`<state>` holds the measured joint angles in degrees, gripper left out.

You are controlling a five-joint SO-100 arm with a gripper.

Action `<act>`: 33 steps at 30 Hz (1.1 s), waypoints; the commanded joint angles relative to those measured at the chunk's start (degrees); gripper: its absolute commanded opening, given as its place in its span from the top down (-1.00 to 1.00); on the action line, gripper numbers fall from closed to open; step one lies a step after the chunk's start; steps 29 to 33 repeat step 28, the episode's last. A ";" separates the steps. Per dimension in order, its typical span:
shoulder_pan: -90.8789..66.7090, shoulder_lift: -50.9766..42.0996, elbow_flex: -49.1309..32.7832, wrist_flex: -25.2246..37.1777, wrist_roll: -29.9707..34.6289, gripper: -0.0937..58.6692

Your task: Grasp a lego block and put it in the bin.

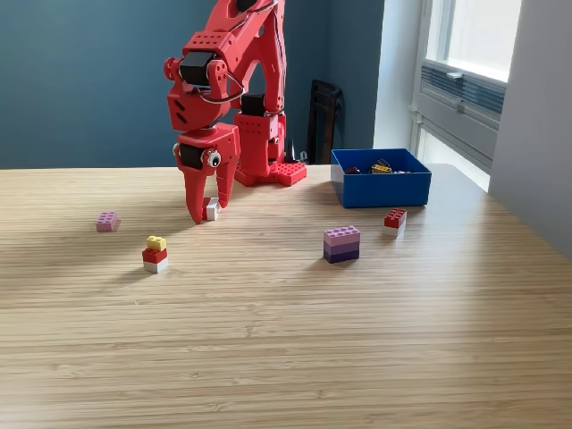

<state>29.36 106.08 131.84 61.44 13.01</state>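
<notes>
Red jaws (206,209) down at tabletop (286,340), straddling small white block (213,211); grip unclear.

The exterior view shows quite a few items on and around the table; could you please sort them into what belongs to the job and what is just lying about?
Job:
- gripper, around the white block
- blue bin
- pink block
- yellow-red-white stack
- purple stack
- red block

Lying about:
- black object by the wall
- window
</notes>
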 commanded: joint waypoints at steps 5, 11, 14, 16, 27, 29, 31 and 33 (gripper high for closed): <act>1.14 0.70 0.79 -0.26 -0.97 0.23; 3.25 0.70 1.58 -0.26 -2.81 0.20; 4.57 0.70 2.11 -0.26 -4.13 0.20; 5.45 0.70 2.46 -0.35 -4.75 0.22; 6.06 0.70 2.02 -0.35 -3.60 0.76; 5.98 0.70 1.76 -0.35 -3.60 0.79; 5.98 0.70 1.76 -0.35 -3.60 0.79; 5.98 0.70 1.76 -0.35 -3.60 0.79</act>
